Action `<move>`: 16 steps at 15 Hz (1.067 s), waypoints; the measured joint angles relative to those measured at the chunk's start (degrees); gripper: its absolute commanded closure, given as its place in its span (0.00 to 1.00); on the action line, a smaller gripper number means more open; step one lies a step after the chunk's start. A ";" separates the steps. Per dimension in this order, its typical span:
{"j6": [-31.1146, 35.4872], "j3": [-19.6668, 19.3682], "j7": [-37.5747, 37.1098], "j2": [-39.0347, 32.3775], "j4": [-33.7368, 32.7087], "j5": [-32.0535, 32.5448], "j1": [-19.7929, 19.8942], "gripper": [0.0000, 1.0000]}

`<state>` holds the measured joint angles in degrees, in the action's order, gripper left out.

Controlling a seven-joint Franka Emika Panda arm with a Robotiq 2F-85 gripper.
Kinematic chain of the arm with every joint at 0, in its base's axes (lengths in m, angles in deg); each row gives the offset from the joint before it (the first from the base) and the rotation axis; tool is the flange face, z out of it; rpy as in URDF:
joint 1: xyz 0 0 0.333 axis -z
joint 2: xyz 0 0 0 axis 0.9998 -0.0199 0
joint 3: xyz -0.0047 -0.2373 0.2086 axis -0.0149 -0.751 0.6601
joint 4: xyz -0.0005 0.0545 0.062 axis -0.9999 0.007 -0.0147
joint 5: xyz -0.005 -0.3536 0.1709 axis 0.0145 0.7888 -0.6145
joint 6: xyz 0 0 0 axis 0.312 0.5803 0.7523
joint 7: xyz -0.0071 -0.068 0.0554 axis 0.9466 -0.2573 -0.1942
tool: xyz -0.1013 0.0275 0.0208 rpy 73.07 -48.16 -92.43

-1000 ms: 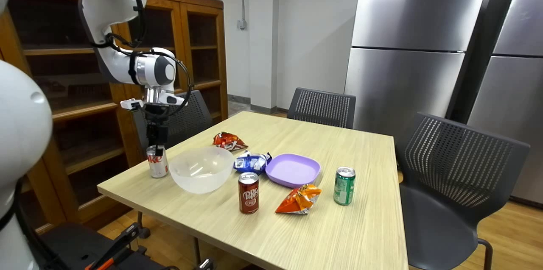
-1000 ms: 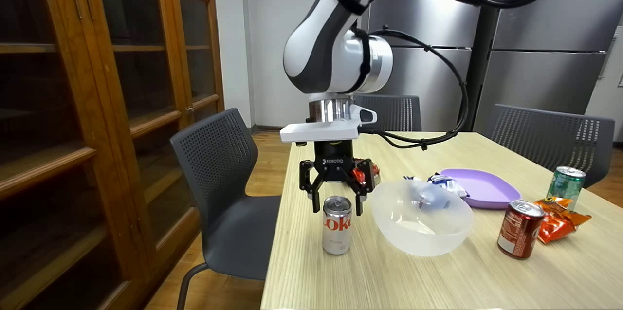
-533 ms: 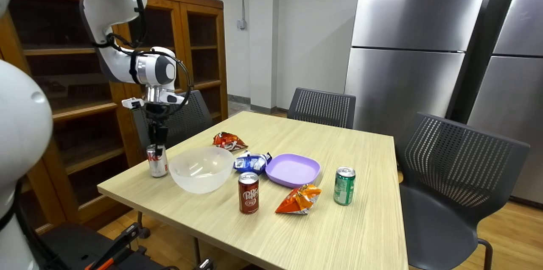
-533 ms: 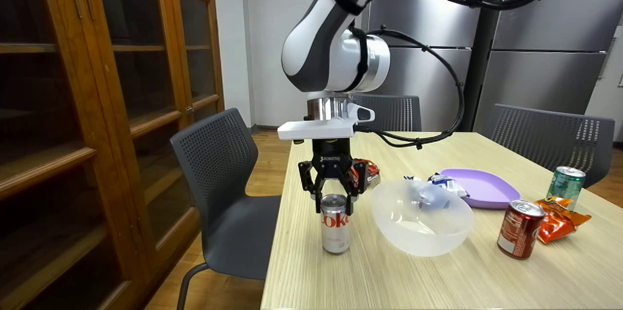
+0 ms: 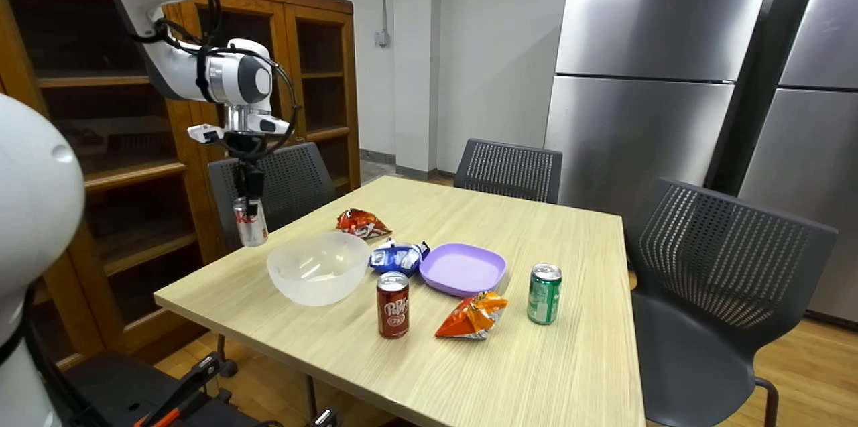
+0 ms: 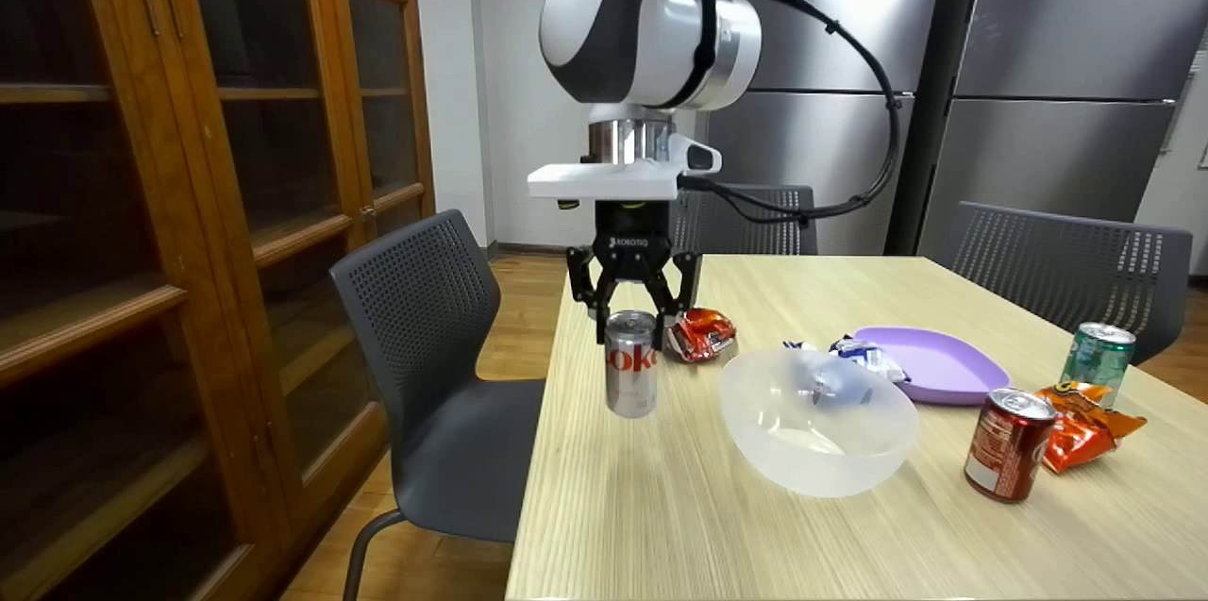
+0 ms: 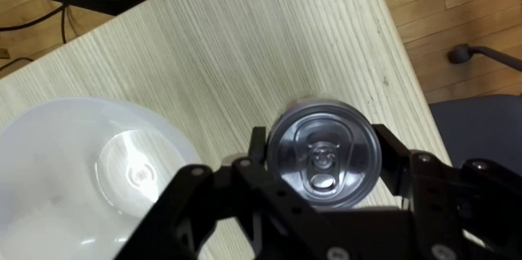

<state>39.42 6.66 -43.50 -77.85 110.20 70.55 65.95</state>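
- Hanging clear of the table point(image 6: 604, 525), the silver can point(image 6: 630, 375) is pinched by the gripper point(image 6: 630, 327), with black fingers point(image 7: 257, 145) pressed on opposite sides.
- The can is held upright, near the table's edge; the frosted bowl point(image 6: 840, 469) is seen beside it, not touching, and a red bag point(image 6: 700, 335) is seen behind in an exterior view.
- Hold is taken high on the side wall, just below the lid point(image 7: 324, 154), which is left uncovered.
- Weight is judged moderate if full, very light if empty; the contents cannot be told.
- The wall is judged smooth and thin, easily dented if empty, stiffer if full; some slip or swing is considered possible, since most of the body is left below the fingers.
- A firm, even squeeze is favoured; for any fresh hold, mid-body would be preferred, with the fingers set square across the curve.
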 measured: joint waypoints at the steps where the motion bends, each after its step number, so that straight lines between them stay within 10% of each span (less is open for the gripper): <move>1: 0.28 -0.28 -0.01 1.09 0.07 0.00 0.15 0.60; 16: 6.18 -7.38 0.07 8.88 3.56 -4.31 12.87 0.60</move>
<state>45.60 -0.72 -43.43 -68.97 113.76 66.24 78.82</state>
